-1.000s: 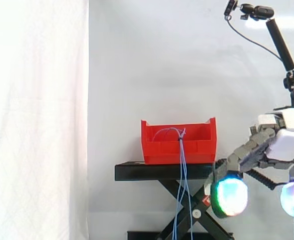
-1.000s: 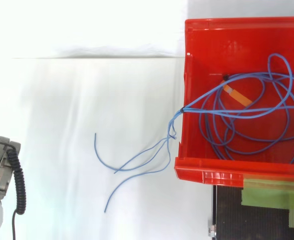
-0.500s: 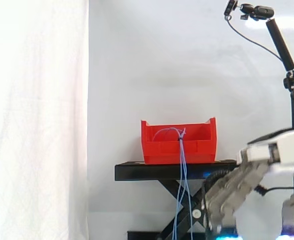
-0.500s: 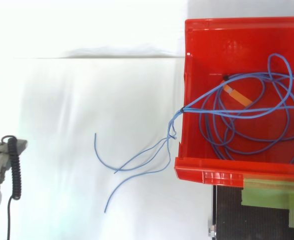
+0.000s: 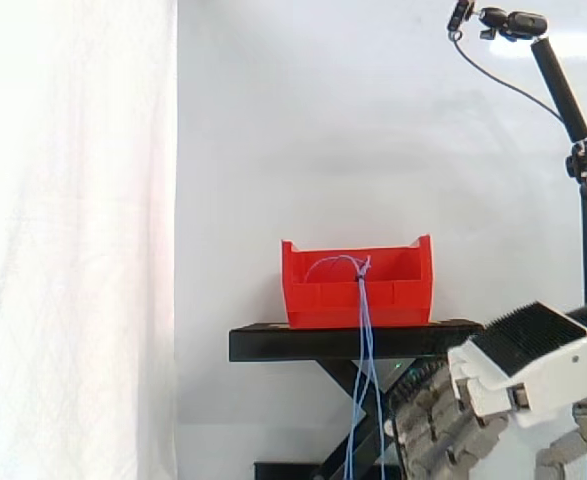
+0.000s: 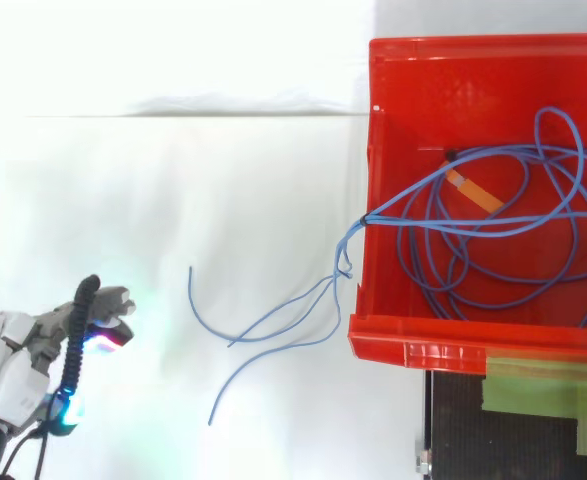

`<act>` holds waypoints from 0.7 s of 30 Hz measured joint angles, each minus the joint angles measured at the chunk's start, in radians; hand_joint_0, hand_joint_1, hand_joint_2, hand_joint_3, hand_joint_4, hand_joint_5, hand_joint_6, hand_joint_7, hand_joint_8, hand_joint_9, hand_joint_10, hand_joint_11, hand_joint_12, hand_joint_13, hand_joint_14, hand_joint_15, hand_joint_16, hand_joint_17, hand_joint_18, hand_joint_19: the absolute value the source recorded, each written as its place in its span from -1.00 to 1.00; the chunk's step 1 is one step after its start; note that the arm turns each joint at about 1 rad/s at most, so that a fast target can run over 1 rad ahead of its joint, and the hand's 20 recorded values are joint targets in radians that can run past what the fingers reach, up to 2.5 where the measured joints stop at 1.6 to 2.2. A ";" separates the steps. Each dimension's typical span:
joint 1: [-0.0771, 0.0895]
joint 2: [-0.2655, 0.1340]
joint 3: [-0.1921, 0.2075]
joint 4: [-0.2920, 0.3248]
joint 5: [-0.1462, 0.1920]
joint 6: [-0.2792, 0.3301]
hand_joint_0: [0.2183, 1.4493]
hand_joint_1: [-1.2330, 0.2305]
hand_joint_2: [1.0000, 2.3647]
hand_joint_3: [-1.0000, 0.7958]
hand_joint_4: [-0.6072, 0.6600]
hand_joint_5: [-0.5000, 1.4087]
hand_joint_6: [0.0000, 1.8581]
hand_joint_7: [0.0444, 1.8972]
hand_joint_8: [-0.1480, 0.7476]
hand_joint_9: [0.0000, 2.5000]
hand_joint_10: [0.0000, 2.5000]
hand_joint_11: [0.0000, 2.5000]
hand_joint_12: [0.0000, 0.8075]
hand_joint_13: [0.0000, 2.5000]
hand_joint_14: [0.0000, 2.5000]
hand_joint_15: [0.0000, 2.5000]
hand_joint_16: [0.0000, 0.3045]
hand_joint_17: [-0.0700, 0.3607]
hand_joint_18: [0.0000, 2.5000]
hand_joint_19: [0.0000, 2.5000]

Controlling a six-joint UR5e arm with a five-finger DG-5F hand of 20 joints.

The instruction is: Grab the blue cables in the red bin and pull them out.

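The red bin (image 5: 356,285) stands on a black stand (image 5: 303,343). In the top view, blue cables (image 6: 503,230) lie coiled inside the bin (image 6: 413,340). A tied bundle crosses the bin's left wall, and its loose ends (image 6: 263,330) trail over the white floor. In the side view these cable ends (image 5: 365,360) hang down in front of the stand. My hand (image 5: 528,365) is low at the right, below bin height, with its fingers (image 5: 428,440) relaxed, pointing mostly sideways and holding nothing. From above, the hand (image 6: 13,360) is well to the left of the cable ends, not touching them.
A small orange piece (image 6: 473,190) lies on the bin floor under the cables. Green tape (image 6: 543,385) marks the stand beside the bin. A black camera boom (image 5: 563,90) rises at the right. White curtain hangs behind and to the left.
The hand has dropped lower in the side view, its fingers now pointing mostly sideways, and in the top view has shifted right towards the cable ends. The cables and bin have not moved.
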 measured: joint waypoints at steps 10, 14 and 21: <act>-0.028 0.001 0.182 -0.128 0.079 -0.266 -0.19 -0.66 -1.00 -1.00 0.35 0.16 -1.00 -0.30 0.00 -0.38 -0.98 -0.18 0.03 -0.49 -0.98 -0.59 -0.62 -0.07 -0.68 -0.71; -0.029 0.000 0.195 -0.120 0.086 -0.380 -0.19 -0.66 -1.00 -1.00 0.35 0.16 -1.00 -0.29 0.00 -0.38 -0.98 -0.18 0.03 -0.49 -0.98 -0.59 -0.62 -0.07 -0.68 -0.70; -0.040 0.000 0.243 -0.075 0.090 -0.563 -0.18 -0.66 -1.00 -1.00 0.35 0.16 -1.00 -0.30 0.00 -0.37 -0.98 -0.18 0.03 -0.49 -0.99 -0.59 -0.62 -0.07 -0.68 -0.70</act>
